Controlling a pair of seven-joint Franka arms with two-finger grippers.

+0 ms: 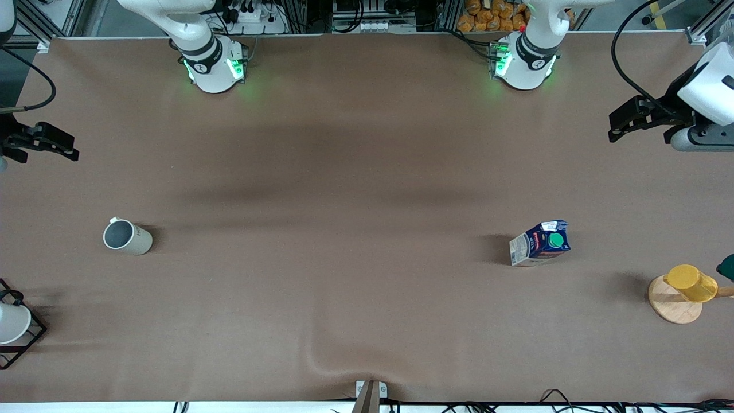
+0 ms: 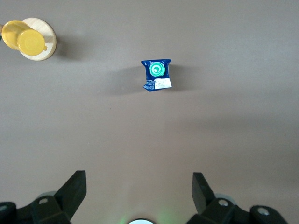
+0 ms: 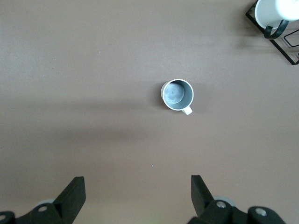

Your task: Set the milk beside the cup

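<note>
Front view: milk (image 1: 540, 243) stands upright toward the left arm's end of the table, cup (image 1: 127, 237) upright toward the right arm's end, well apart. Both arms are raised high at the table's ends, likely to keep the workspace unobstructed. Nothing grasped yet.

Left wrist view: left gripper (image 2: 139, 191) spread wide, empty, hanging over bare table with the carton in sight, near a yellow cup (image 2: 24, 39).

Right wrist view: right gripper (image 3: 138, 192) wide, empty, waiting above the mug.
</note>
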